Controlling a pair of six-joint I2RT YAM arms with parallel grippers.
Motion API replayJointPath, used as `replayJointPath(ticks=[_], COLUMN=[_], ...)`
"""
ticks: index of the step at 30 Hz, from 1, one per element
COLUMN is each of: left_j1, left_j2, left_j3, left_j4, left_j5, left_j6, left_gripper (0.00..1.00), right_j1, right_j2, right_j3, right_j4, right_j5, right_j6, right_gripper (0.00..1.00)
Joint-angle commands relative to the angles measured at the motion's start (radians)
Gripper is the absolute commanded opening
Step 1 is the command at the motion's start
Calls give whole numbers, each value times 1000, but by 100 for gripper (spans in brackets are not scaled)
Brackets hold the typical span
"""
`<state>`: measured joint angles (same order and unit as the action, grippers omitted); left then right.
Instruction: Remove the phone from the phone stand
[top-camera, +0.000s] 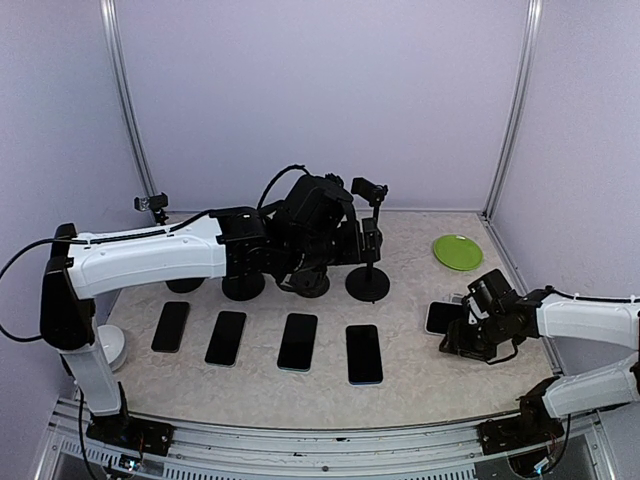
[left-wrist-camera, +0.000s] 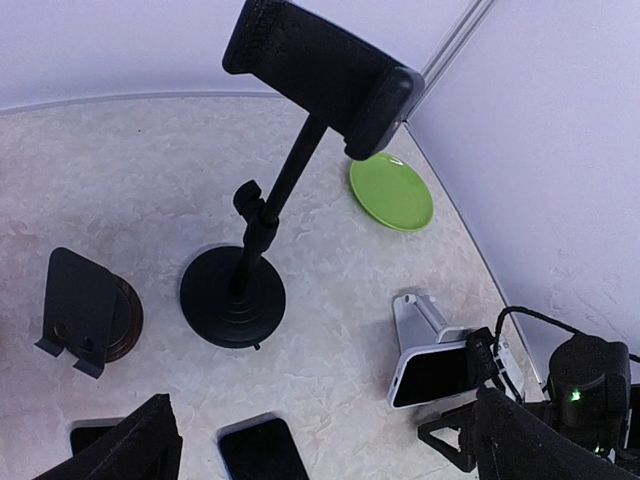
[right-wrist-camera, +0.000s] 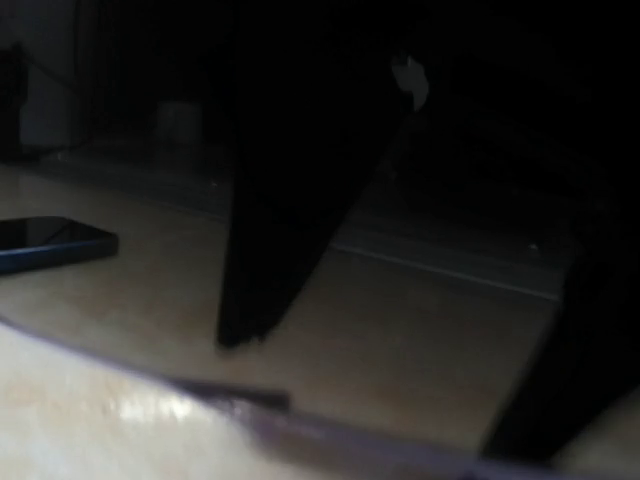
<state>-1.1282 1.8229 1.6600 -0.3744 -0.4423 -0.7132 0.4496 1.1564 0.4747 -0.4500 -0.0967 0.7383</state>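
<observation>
Lavender walls closed in a pale marbled worktop (top-camera: 420, 392), and the job sat at its right side. There a dark-screened phone in a pale case (left-wrist-camera: 432, 372) leaned face-out on a small silver wedge stand (left-wrist-camera: 418, 315). It was near the round green plate (left-wrist-camera: 392, 192) and well right of the tall black clamp stand (left-wrist-camera: 250, 290).

I judged the phone a stiff, thin slab: light enough, but slick on its glass and unkind to a drop. I would take it across its two long cased edges, above the stand's lip, and lift it up and away rather than drag it forward.

In the left wrist view the right gripper (top-camera: 455, 338) sat at the end of the phone nearest the right wall, touching or very nearly so. Its own camera was dark and blurred, showing two black shapes with worktop between them, so I could not tell whether it had closed on the phone.

The left gripper (left-wrist-camera: 325, 400) hung over the middle of the worktop, jaws spread wide and holding nothing, well apart from the phone.
</observation>
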Motion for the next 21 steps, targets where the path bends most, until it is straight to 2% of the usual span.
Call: replayJointPath(ticks=[1,8,21], left_j1=[11,25,40], left_j2=[-23,-22,-26], left_j3=[2,4,-3], left_j4=[9,7,0], left_j5=[17,28,41], left_j6=[9,14,20], left_gripper=[99,99,99], right_j1=[3,2,-11], right_j2=[59,115,261], right_j3=[21,36,139], right_j4=[56,89,170], right_j5=[69,119,104], right_j6=[-62,-156,-239], right_gripper=[60,58,54])
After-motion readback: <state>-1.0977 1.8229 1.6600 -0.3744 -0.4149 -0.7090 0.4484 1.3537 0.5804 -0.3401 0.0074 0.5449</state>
